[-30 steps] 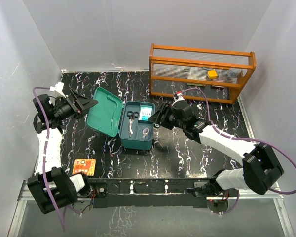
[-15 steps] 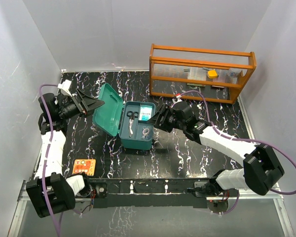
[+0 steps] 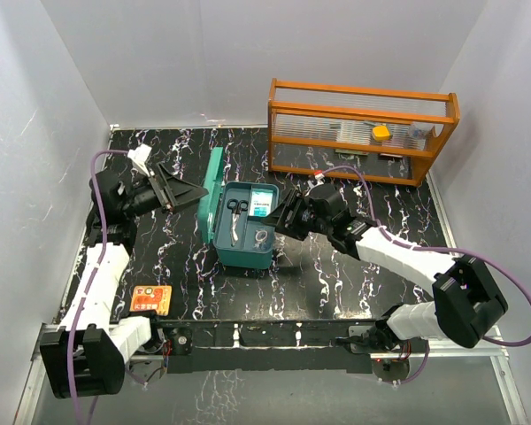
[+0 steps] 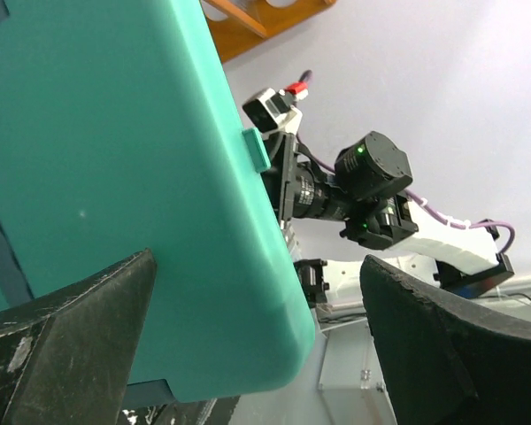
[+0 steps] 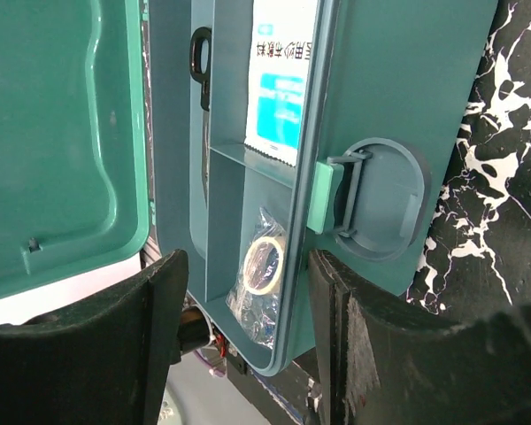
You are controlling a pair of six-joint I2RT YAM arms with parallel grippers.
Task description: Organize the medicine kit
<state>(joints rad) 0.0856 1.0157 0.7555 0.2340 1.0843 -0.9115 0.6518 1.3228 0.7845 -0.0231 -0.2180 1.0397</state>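
The kit (image 3: 243,258) sits near the middle of the desk (image 3: 354,274), its lid (image 3: 210,195) raised on the left side until it stands almost upright. In the tray lie scissors (image 3: 237,209), a blue and white packet (image 3: 264,202) and, nearer the front, a tape roll in a clear bag (image 3: 261,237).

The left hand (image 3: 190,188) is spread wide at the outer face of the lid; in the left wrist view the lid's teal back fills the space between its fingers (image 4: 71,345). The right hand (image 3: 282,216) is partly spread at the kit's right side, where the latch (image 5: 324,197) is. Whether its tips touch the box I cannot tell.

An orange rack (image 3: 363,133) stands at the back right of the desk, close to the kit, and a small orange card (image 3: 150,298) lies near the front left corner
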